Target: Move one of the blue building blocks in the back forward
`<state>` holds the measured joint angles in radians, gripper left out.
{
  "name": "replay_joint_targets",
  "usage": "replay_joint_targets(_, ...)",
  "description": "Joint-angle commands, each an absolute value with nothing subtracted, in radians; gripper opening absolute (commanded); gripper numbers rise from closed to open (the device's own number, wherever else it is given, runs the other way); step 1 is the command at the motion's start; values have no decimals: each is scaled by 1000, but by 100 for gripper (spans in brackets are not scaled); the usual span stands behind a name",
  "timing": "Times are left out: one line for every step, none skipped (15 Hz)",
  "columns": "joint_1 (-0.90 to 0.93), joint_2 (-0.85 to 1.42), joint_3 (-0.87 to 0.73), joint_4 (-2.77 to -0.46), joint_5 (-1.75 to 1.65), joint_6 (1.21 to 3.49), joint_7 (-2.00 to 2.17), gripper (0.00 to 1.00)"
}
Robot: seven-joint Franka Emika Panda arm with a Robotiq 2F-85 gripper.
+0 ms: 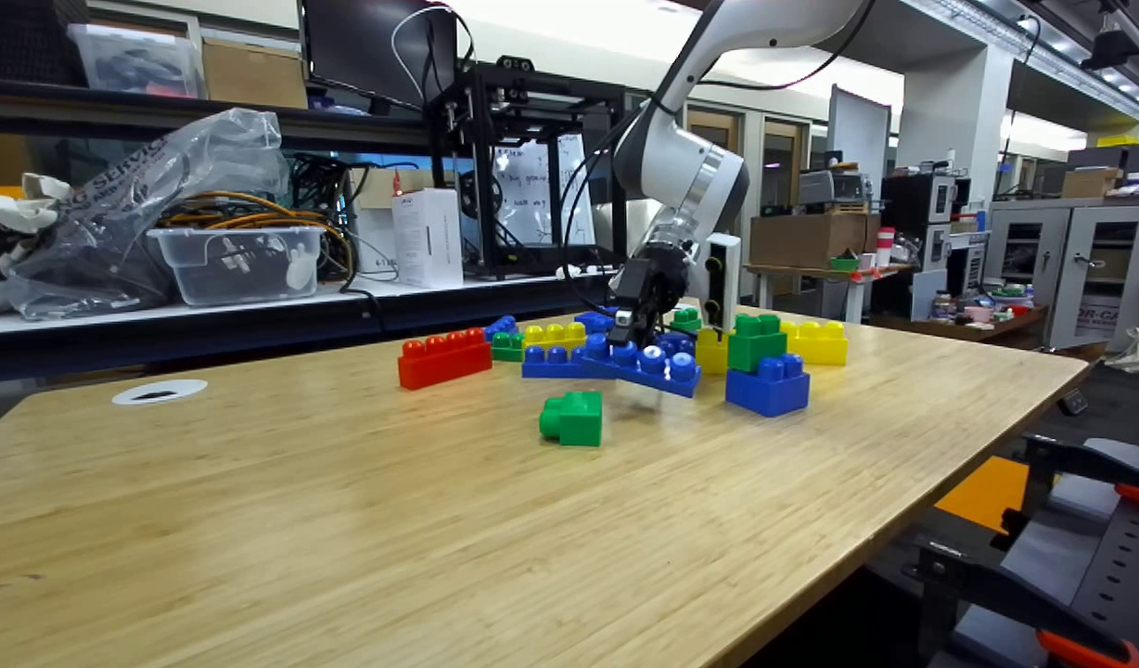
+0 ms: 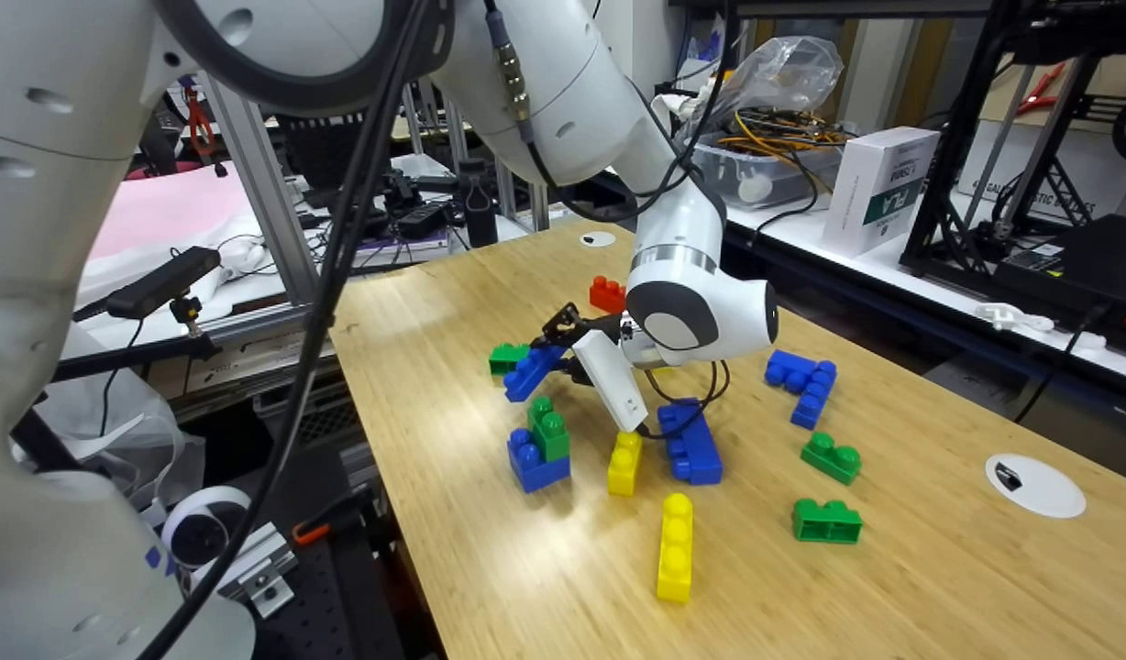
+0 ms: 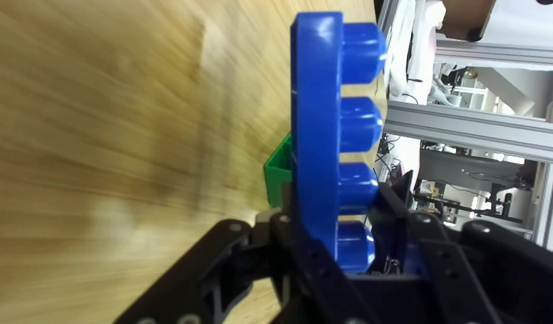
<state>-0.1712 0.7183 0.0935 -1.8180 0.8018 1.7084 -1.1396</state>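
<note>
While the black gripper (image 3: 337, 198) clamps it, the blue building block (image 3: 316, 126) — slim, glossy plastic, four rounded studs — hangs tilted above the wood-grained table (image 1: 300, 510), near a hollow green brick (image 3: 278, 182).

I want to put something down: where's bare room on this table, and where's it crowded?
In an exterior view, broad bare table lies in front of the nearest green brick and white disc; a smaller patch separates that disc from the red brick. It's crowded behind the held blue brick, from the red brick to the green-topped stack.
</note>
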Motion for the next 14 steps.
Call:
replay_joint_targets(-170, 726, 88, -1816, 815, 1698, -1159, 18)
replay_joint_targets(-168, 726, 88, -1816, 814, 1699, -1157, 18)
replay_joint_targets(-165, 726, 88, -1816, 813, 1703, -1155, 18)
replay_joint_targets(-163, 724, 87, -1817, 813, 1705, -1153, 18)
replay_joint_targets(-160, 725, 87, -1816, 813, 1708, -1151, 18)
replay_joint_targets(-159, 726, 87, -1816, 814, 1709, -1150, 18)
replay_joint_targets(-158, 727, 88, -1815, 815, 1710, -1148, 18)
replay_joint_targets(-156, 728, 88, -1814, 815, 1710, -1147, 18)
replay_joint_targets(-154, 732, 89, -1812, 818, 1712, -1143, 18)
replay_joint_targets(-147, 734, 88, -1813, 825, 1729, -1132, 18)
replay_joint_targets(-139, 736, 87, -1813, 828, 1747, -1118, 18)
replay_joint_targets(-132, 739, 87, -1812, 830, 1765, -1105, 18)
replay_joint_targets(-125, 739, 87, -1815, 832, 1790, -1087, 18)
replay_joint_targets(-118, 739, 88, -1816, 835, 1813, -1072, 18)
